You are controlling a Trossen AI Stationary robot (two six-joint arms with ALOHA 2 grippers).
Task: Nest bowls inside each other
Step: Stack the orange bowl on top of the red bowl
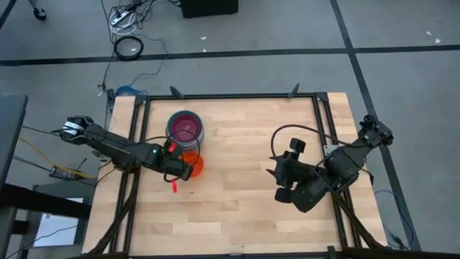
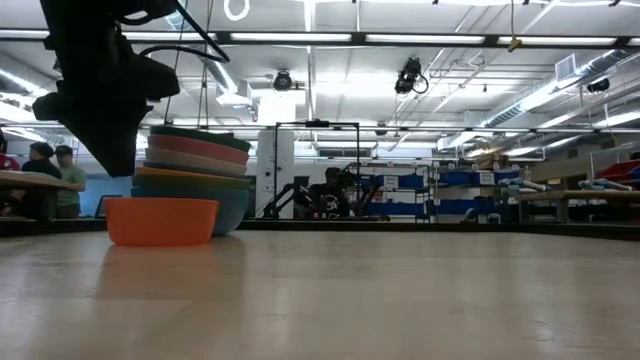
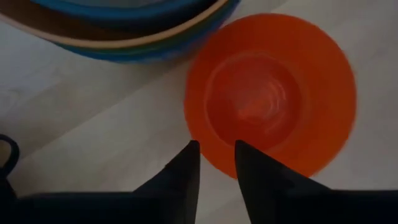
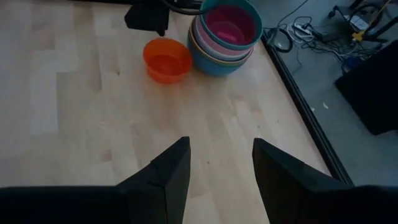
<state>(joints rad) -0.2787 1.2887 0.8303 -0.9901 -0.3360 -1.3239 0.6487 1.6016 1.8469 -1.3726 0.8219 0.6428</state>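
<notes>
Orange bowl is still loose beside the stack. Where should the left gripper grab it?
Pinch the rim of the orange bowl on the side away from the stack. It sits upright and open, so a finger can likely drop inside; the left gripper hangs at that near edge, from above.

Orange bowl [image 4: 166,60] upright beside nested bowl stack [image 4: 223,36].

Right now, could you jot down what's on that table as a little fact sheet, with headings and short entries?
stack of bowls: nested, hot pink innermost, teal rim showing
orange bowl: alone on the table, upright, beside the stack
left gripper: over the orange bowl's near rim, fingers slightly apart, holding nothing
right gripper: open, empty, away from the bowls
table: light wood
</notes>
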